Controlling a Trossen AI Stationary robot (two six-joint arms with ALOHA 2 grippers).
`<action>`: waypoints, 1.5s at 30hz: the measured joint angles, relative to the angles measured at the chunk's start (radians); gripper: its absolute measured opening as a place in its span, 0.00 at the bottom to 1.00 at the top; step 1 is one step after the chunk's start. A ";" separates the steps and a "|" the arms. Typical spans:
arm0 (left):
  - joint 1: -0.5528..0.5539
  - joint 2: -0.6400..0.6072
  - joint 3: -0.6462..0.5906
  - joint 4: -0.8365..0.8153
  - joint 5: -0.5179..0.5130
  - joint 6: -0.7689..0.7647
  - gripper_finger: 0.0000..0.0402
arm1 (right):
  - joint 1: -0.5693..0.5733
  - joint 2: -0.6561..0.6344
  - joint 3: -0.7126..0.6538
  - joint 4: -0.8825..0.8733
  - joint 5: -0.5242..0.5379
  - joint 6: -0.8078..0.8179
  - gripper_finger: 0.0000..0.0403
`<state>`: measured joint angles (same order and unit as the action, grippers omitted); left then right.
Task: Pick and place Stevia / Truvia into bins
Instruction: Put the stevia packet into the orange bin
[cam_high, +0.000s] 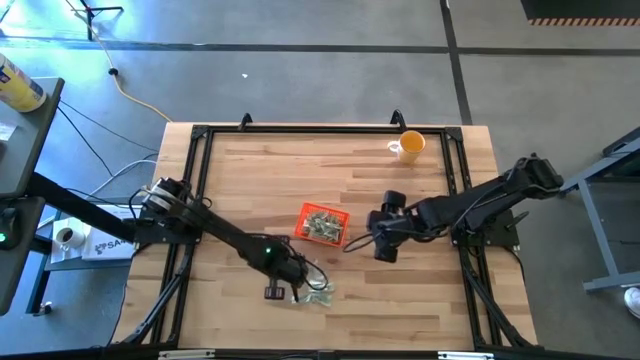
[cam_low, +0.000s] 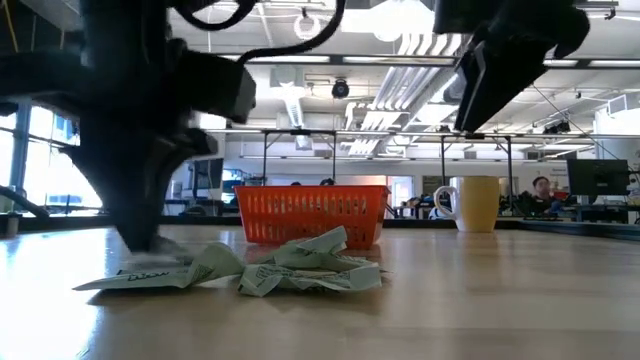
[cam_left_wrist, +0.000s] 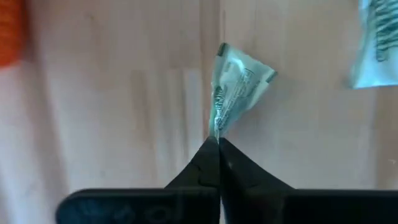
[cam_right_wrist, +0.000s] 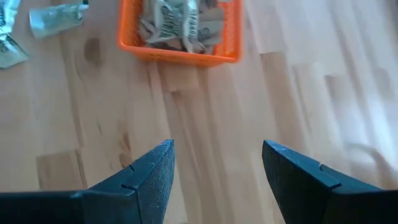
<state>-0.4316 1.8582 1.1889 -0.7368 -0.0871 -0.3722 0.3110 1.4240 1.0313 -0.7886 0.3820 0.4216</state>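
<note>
Table (cam_high: 400, 300): light wood planks, black frame round the edge. Left gripper (cam_left_wrist: 217, 142) down at the near edge, clenched on one packet (cam_left_wrist: 236, 84), a crumpled pale green-and-white paper pinched at its corner. Right gripper (cam_right_wrist: 214, 165) hangs above bare wood just right of the tray (cam_high: 322, 222), fingers spread, holding nothing. Tray: small orange-red mesh basket mid-table, packets heaped inside. Yellow cup (cam_high: 409, 145) at the far side. Loose packets (cam_low: 305, 268) lie in a small rumpled pile beside the left gripper, near the front edge.
</note>
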 joint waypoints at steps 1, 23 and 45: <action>0.000 -0.011 0.022 -0.032 -0.001 -0.002 0.08 | 0.008 -0.014 0.000 -0.021 0.019 0.011 0.58; 0.358 -0.078 0.164 -0.108 -0.029 0.064 0.30 | 0.061 -0.092 0.002 -0.037 0.064 0.122 0.58; -0.172 -0.268 0.157 -0.414 -0.260 -0.901 0.51 | -0.042 0.537 0.305 0.539 -0.476 -0.663 0.58</action>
<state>-0.6039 1.5901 1.3462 -1.1512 -0.3468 -1.2735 0.2694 1.9608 1.3366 -0.2498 -0.0942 -0.2411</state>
